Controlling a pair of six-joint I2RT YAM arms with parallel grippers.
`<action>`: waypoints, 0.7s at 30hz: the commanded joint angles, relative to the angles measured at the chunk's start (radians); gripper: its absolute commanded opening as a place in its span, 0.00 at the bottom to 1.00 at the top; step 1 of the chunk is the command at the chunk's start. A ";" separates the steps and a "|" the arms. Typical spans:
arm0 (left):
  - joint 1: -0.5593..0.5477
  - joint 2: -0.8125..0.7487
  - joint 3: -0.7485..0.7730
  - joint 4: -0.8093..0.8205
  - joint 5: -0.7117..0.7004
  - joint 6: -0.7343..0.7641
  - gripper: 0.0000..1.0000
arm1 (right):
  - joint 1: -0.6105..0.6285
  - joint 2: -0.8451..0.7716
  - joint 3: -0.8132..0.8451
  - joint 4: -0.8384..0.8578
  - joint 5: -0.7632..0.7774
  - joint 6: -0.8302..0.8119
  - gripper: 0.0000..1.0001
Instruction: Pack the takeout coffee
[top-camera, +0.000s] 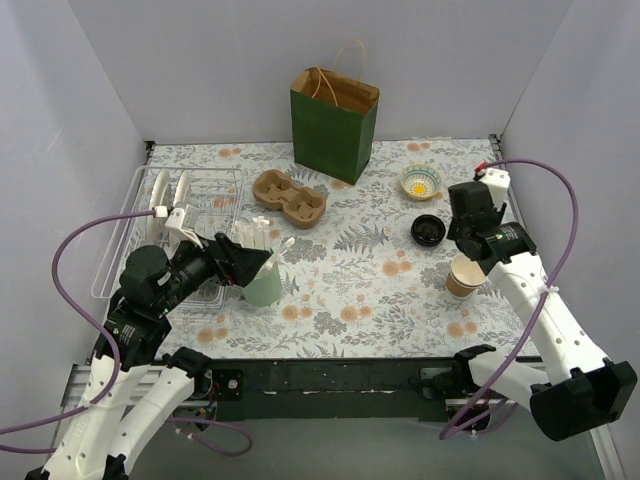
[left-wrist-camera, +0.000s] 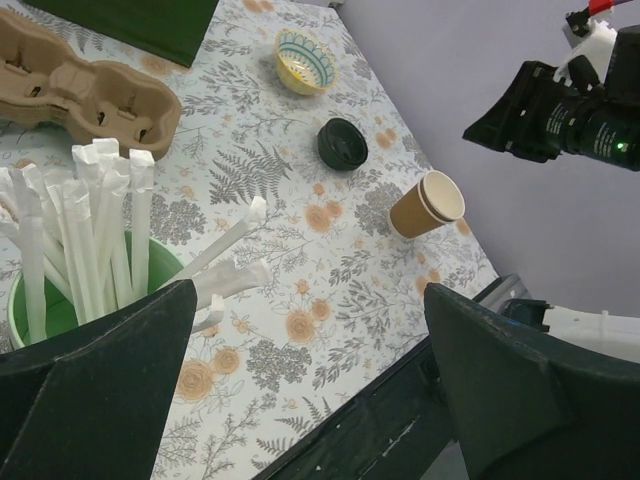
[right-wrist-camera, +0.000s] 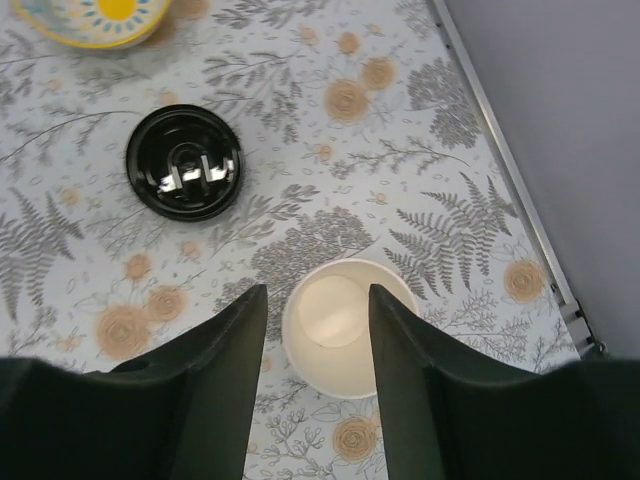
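Takeout coffee cup (right-wrist-camera: 345, 325) is sitting lidless near the right edge, with the black lid (right-wrist-camera: 183, 175) lying just beside it. Right gripper (right-wrist-camera: 318, 300) is hovering over the cup, fingers apart. Left gripper (left-wrist-camera: 310, 290) is also spread, by the straw cup (left-wrist-camera: 30, 310). Risk: a hard pinch crushing or tipping the open cup.

No text, brand, number or sign is legible in any view. Raised moulding on the black lid (right-wrist-camera: 184, 162) cannot be read; the green paper bag (top-camera: 333, 125) shows plain faces.
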 joint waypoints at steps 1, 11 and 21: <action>-0.002 -0.031 -0.047 0.055 -0.035 0.035 0.98 | -0.151 -0.018 -0.050 0.030 -0.072 -0.013 0.51; -0.002 -0.042 -0.067 0.055 -0.021 0.032 0.98 | -0.450 -0.075 -0.246 0.133 -0.261 -0.024 0.39; -0.002 -0.073 -0.081 0.047 -0.024 0.027 0.98 | -0.473 -0.081 -0.295 0.183 -0.311 -0.027 0.34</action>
